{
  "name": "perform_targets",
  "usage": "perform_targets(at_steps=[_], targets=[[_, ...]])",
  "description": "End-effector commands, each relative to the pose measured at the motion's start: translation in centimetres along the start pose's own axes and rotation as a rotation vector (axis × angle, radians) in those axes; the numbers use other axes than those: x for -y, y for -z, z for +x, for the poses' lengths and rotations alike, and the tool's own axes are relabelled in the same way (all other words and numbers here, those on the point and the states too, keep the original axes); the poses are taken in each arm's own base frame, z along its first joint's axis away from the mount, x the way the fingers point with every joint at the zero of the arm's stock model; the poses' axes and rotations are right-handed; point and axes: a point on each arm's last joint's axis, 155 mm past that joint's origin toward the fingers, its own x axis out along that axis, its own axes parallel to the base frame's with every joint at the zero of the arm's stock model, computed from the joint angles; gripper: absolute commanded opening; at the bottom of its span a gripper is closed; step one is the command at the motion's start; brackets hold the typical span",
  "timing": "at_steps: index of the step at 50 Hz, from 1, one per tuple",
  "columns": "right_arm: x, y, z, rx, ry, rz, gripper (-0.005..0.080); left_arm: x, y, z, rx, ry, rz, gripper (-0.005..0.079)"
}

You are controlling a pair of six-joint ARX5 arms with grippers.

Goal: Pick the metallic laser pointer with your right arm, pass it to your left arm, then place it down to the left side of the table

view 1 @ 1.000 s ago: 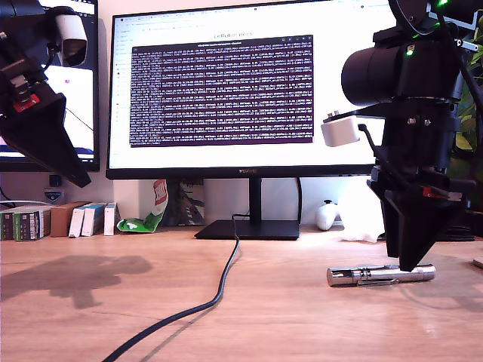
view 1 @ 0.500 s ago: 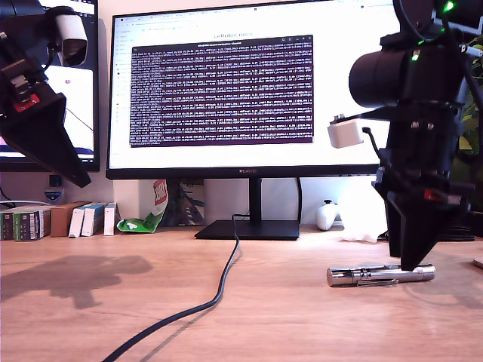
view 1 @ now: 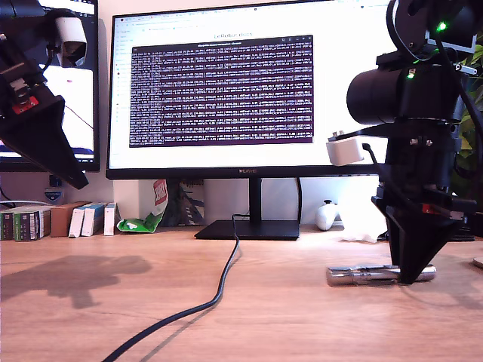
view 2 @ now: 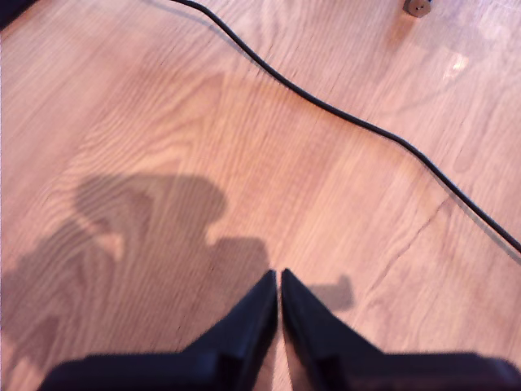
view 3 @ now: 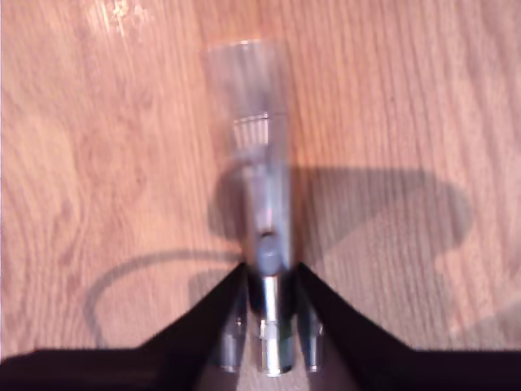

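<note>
— What is hard to make out?

— In the second wrist view the metallic laser pointer (view 3: 264,236) is blurred, its near end hidden between the spread jaws of my second gripper (view 3: 269,273).

— Its long axis?

— Flat on the table (view 1: 302,317), lying 3-to-9 o'clock in the exterior view.

— And my first gripper (view 2: 279,281)?

— Pressed together, raised above bare wood, empty.

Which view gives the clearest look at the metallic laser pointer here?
The exterior view: the metallic laser pointer lies on the table, nearly all visible, with my second gripper down over one end. The second wrist view shows it blurred between the tool's jaws. The first wrist view shows none of it.
</note>
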Motion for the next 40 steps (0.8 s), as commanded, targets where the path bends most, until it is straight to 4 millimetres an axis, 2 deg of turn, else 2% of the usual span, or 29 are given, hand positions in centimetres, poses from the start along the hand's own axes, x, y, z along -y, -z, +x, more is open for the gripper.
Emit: perform_targets(at_steps=[1, 6, 10, 19, 32, 40], targets=[[-0.4, -0.1, 0.5, 0.012, -0.024, 0.003, -0.0008, -0.1, 0.0, 0.0, 0.004, -0.002, 0.005, -0.0019], [-0.3, -0.7, 0.5, 0.036, -0.017, 0.018, -0.0008, -0.4, -0.4, 0.0, 0.018, -0.013, 0.014, -0.0015], [-0.4, -1.1, 0.5, 0.037, -0.018, 0.028, -0.0008, -0.8, -0.9, 0.0, 0.039, -0.03, 0.029, 0.0029], [-0.5, -3.1, -0.2, 0.052, -0.01, 0.001, -0.0008, -0.9, -2.1, 0.1, 0.07, -0.044, 0.066, 0.0269], [1.6, -8.8, -3.1, 0.171, 0.073, -0.061, -0.0008, 2.0, -3.4, 1.3, 0.069, 0.009, 0.197, 0.0319], [2.5, -11.5, -5.0, 0.219, 0.121, -0.104, -0.0008, 3.3, -2.6, 2.3, -0.027, -0.019, 0.298, 0.0368]])
